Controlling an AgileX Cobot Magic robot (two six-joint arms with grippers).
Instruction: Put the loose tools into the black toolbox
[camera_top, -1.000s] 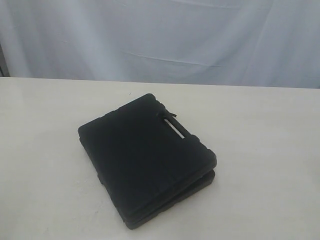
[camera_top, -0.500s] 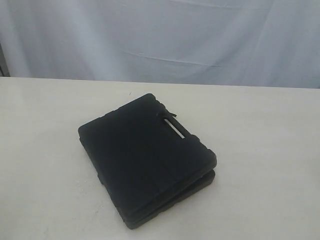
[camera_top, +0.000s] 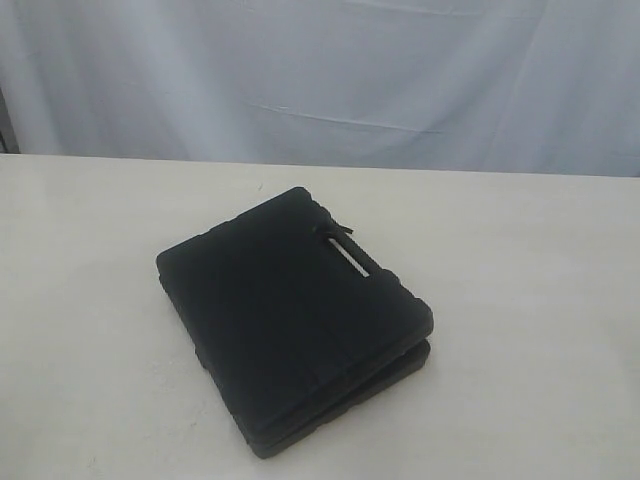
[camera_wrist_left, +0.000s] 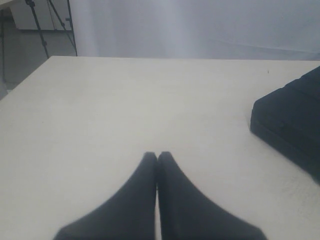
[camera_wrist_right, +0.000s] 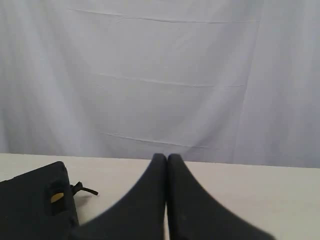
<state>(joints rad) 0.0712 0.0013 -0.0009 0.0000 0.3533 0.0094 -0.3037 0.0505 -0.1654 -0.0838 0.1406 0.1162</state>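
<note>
The black toolbox (camera_top: 290, 320) lies folded shut in the middle of the table, its slot-shaped handle hole (camera_top: 349, 255) toward the back right. A corner of the toolbox (camera_wrist_left: 295, 127) shows in the left wrist view, and its handle end (camera_wrist_right: 35, 205) in the right wrist view, with a speck of yellow in the slot. No loose tools are in view. My left gripper (camera_wrist_left: 157, 156) is shut on nothing over bare table. My right gripper (camera_wrist_right: 166, 157) is also shut and empty. Neither gripper appears in the exterior view.
The cream table (camera_top: 530, 260) stretches around the case on all sides. A white cloth backdrop (camera_top: 330, 80) hangs behind it. A tripod leg (camera_wrist_left: 47, 25) stands beyond the table's far corner in the left wrist view.
</note>
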